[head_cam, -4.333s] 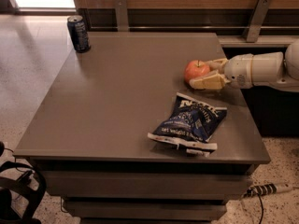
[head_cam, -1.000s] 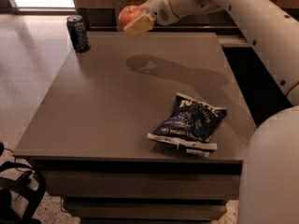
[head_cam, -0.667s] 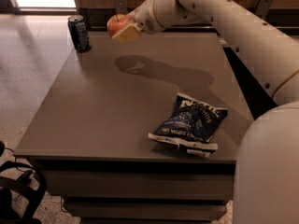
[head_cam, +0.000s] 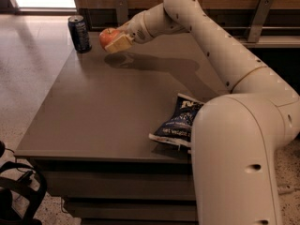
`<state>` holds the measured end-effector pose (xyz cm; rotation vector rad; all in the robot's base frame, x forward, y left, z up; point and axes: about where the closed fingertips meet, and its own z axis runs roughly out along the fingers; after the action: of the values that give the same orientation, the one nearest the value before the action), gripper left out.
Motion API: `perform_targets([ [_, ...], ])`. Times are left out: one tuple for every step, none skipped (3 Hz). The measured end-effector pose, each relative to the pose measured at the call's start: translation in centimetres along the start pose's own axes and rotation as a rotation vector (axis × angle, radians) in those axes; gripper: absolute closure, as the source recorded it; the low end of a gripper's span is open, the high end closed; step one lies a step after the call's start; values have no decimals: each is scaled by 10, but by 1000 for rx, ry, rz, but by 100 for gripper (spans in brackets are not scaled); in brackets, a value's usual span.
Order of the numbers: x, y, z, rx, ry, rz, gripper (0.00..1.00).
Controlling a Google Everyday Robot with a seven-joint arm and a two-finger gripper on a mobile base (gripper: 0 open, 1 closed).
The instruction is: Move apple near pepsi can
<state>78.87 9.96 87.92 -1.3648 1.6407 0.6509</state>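
The gripper is shut on the red-orange apple and holds it a little above the table's far left part, with its shadow on the top below it. The dark blue pepsi can stands upright at the far left corner of the table, just left of the apple with a small gap between them. The white arm reaches in from the right across the table.
A flat dark blue chip bag lies near the front right of the grey-brown table, partly behind the arm's near segment. A wooden bench back with metal brackets runs behind the table. Black gear sits on the floor at lower left.
The gripper has carried the apple left and a little higher, from the table's right side toward the can. The can and the chip bag have not moved.
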Motion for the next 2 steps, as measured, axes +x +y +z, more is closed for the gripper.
perform_targets([
  [2,-14,10,-51,-16,22,100],
  [2,-22,10,-20,2,17,100],
])
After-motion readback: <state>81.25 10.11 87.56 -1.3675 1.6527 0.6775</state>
